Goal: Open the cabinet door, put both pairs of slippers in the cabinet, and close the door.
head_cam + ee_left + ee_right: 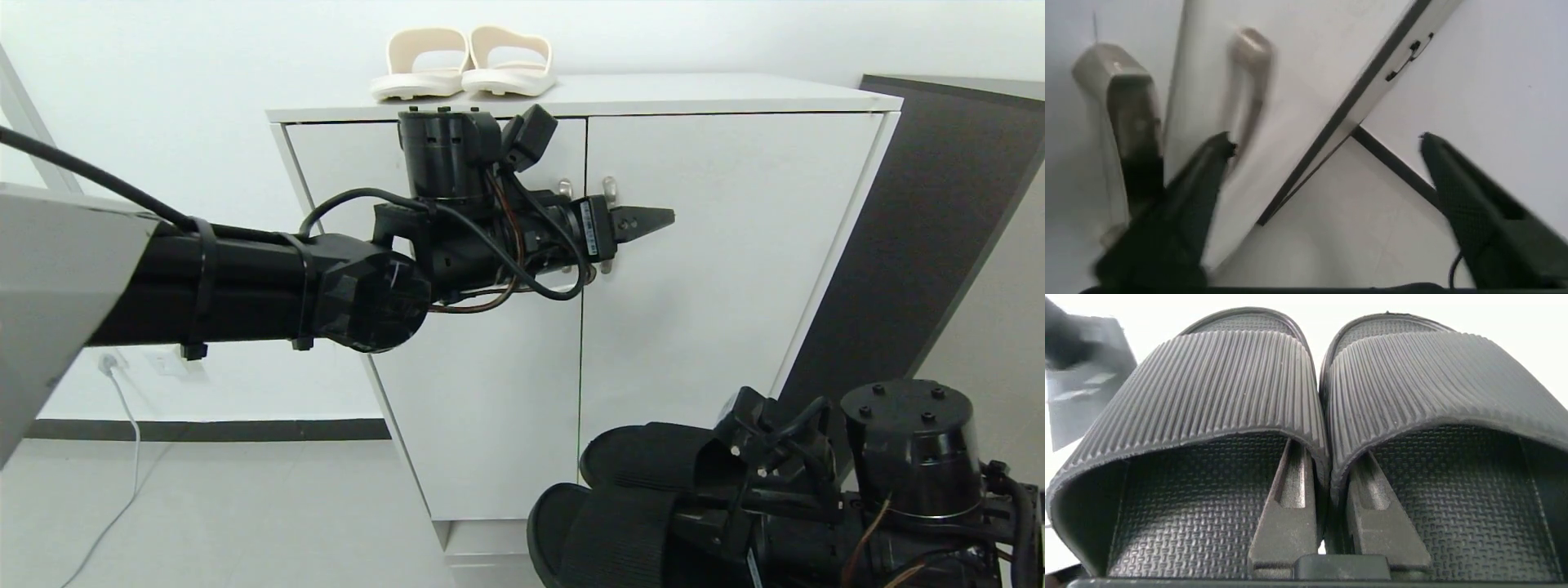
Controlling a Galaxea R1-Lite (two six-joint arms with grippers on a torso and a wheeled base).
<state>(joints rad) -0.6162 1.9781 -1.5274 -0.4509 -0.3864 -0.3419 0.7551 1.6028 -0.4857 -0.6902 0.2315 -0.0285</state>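
Observation:
The white cabinet (694, 286) stands with both doors shut and two small handles by the middle seam. A cream pair of slippers (464, 65) rests on its top. My left gripper (645, 220) hovers level with the right door's handle (608, 189), just in front of it. In the left wrist view that gripper (1323, 147) is open, with a handle (1249, 73) between the fingers, close beside one of them. Low at the right, my right gripper (1327, 531) is shut on the black pair of slippers (637, 490), one finger inside each slipper (1225, 384), pinching their inner walls together.
A dark grey panel (922, 245) leans against the cabinet's right side. On the left, a white cable (122, 457) hangs from a wall socket (106, 363) down to the bare grey floor (204, 514).

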